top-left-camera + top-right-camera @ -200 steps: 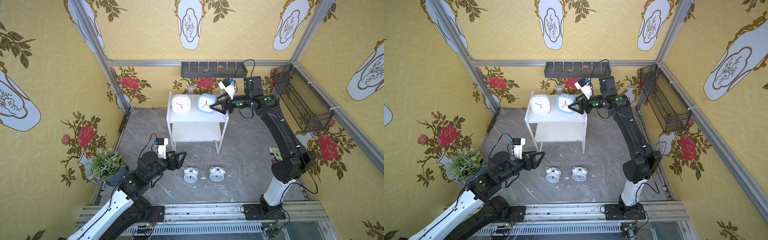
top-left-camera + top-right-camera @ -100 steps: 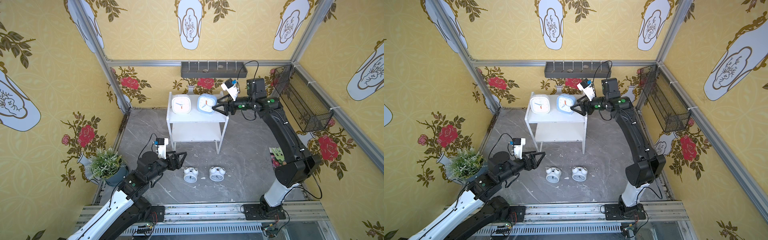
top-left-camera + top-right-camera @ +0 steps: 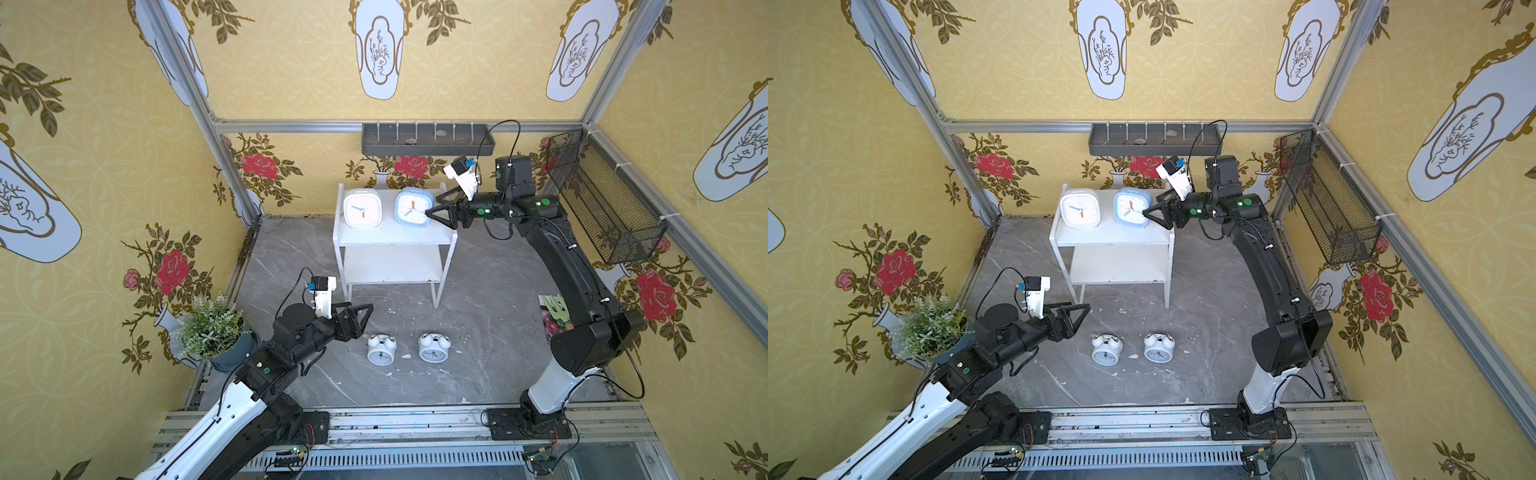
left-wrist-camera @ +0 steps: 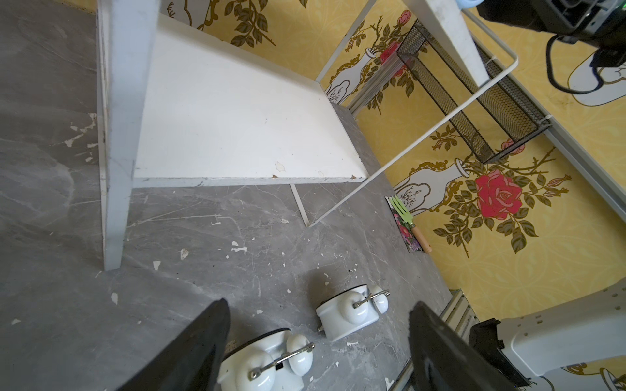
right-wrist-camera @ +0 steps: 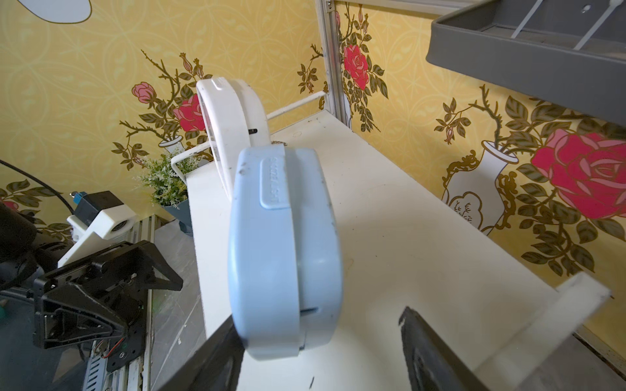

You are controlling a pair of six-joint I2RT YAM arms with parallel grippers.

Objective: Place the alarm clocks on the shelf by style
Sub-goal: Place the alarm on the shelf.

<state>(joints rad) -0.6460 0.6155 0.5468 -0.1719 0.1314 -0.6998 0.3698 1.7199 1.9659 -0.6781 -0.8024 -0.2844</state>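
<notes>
On the top tier of the white shelf (image 3: 395, 239) stand a white rounded-square alarm clock (image 3: 362, 208) and a light blue one (image 3: 413, 208), side by side. My right gripper (image 3: 430, 214) is at the blue clock's right side, open. In the right wrist view the blue clock (image 5: 281, 237) sits against one finger, with a wide gap to the other finger (image 5: 430, 352). Two round white twin-bell clocks (image 3: 381, 350) (image 3: 433, 348) stand upright on the floor in front of the shelf. My left gripper (image 3: 365, 318) hovers open just left of them, holding nothing.
The shelf's lower tier (image 4: 237, 118) is bare. A potted plant (image 3: 216, 328) stands at the left wall beside my left arm. A grey wall tray (image 3: 428, 139) hangs behind the shelf and a black mesh basket (image 3: 602, 199) on the right wall. A green garden fork (image 3: 555, 309) lies by the right arm.
The right arm has shifted slightly while its gripper stays open by the blue clock. The left arm and all the clocks have not moved.
</notes>
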